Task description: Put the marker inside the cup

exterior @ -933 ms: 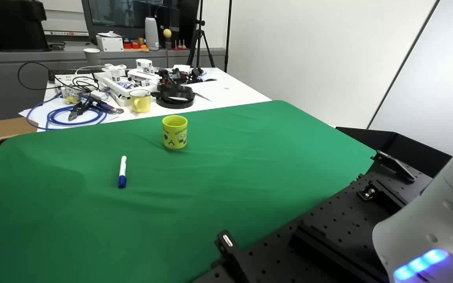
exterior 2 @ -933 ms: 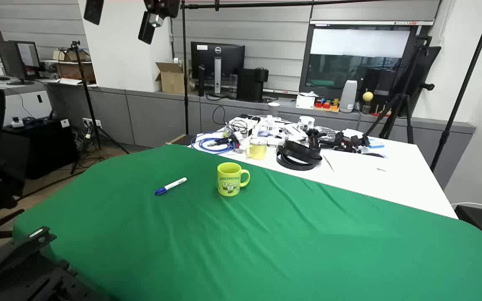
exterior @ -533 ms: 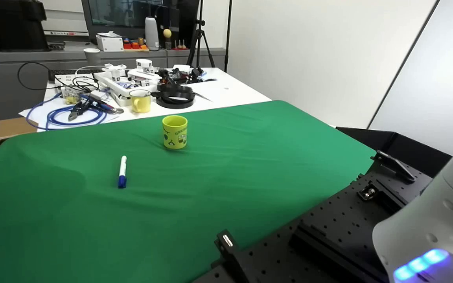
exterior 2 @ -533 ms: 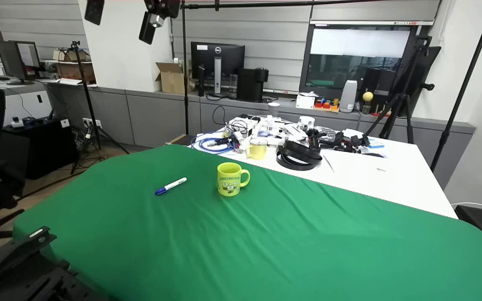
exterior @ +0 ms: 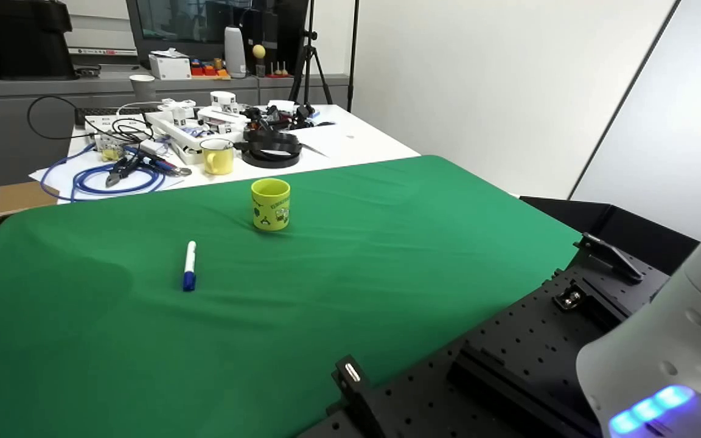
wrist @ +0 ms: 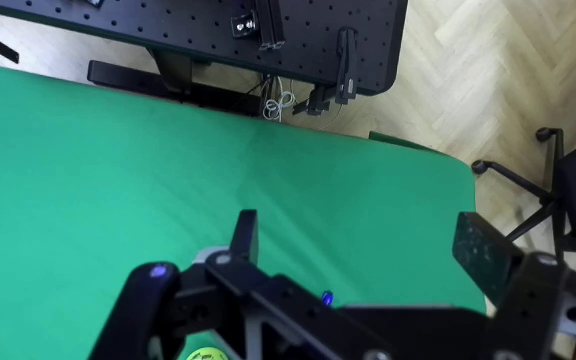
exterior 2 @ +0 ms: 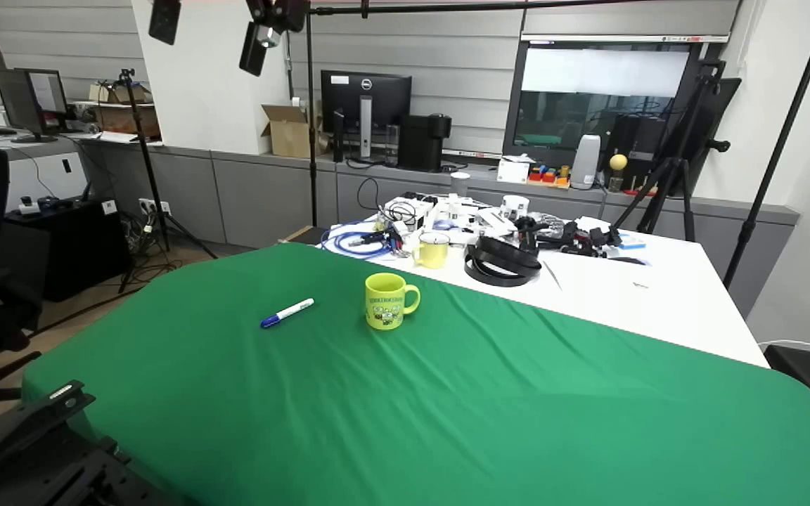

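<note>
Hovering high above the green desk (exterior 2: 517,393), I hold my fingers (wrist: 484,255) wide apart and empty, which, I think, prepares them to go around the slim marker (exterior 2: 287,313). It lies flat on the desk, near the cup (exterior 2: 382,303) but not touching it. The cup stands upright, its mouth upward, so it should be ready to receive the marker from above.
</note>
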